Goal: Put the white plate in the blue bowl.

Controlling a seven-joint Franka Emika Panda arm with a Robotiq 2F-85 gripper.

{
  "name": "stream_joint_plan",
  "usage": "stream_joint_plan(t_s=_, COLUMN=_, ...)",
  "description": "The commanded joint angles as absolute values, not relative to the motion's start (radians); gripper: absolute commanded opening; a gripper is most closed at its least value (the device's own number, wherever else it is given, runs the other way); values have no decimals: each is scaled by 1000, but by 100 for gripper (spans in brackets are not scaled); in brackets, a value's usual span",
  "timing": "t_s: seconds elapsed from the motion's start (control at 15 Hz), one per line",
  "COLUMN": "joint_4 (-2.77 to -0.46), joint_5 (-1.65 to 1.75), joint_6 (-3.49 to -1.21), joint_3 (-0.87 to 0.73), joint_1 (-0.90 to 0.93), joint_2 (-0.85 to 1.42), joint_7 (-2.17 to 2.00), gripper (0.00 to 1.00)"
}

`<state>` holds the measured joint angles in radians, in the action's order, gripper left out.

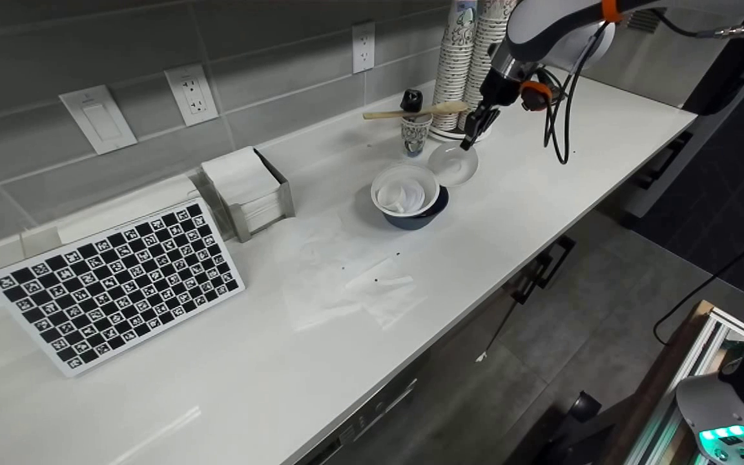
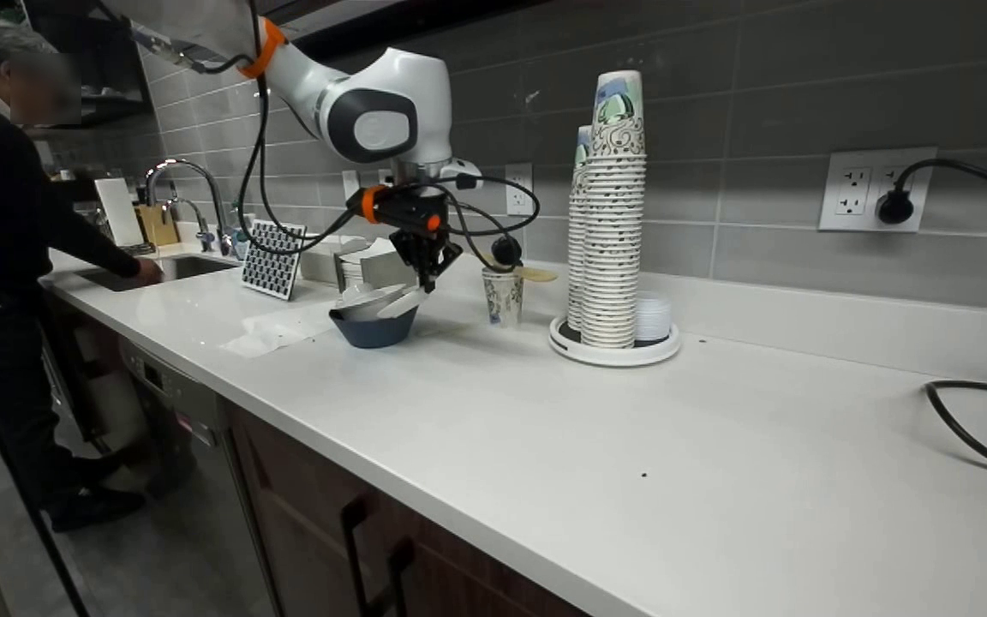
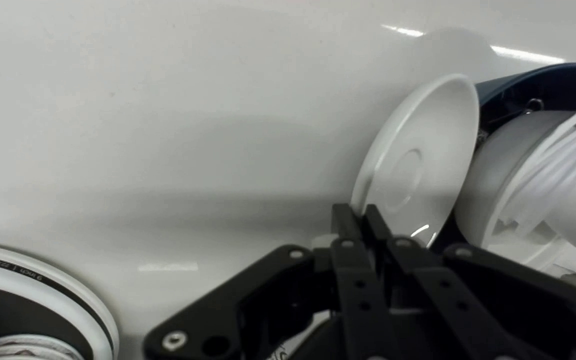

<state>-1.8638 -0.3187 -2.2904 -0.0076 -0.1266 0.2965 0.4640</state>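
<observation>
In the wrist view the fingers (image 3: 344,221) pinch the white plate (image 3: 420,155) by its rim near eight o'clock, presumably to leave its far edge free to enter the blue bowl (image 3: 568,87), just beside it at two o'clock and crowded by a white bowl (image 3: 495,162).

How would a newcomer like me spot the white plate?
On the counter, find the tall cup stacks, then the blue bowl nearby. At its edge is the white plate, tilted, held by black fingers; it's shallow, unlike the deeper white bowl inside the blue one.
</observation>
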Motion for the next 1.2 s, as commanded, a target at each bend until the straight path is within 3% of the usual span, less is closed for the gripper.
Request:
stream_joint_plan(t_s=0.0, joint_4=-1919, joint_5=-249, joint_6=-2340, joint_3=3, joint_1=-106, joint_2=249, joint_7=426, gripper=2)
stream_joint_plan(t_s=1.13, joint_4=-2005, joint_5=336, joint_6=-2565, joint_3=-35, joint_1=82, joint_2=227, joint_7=-4, gripper=2)
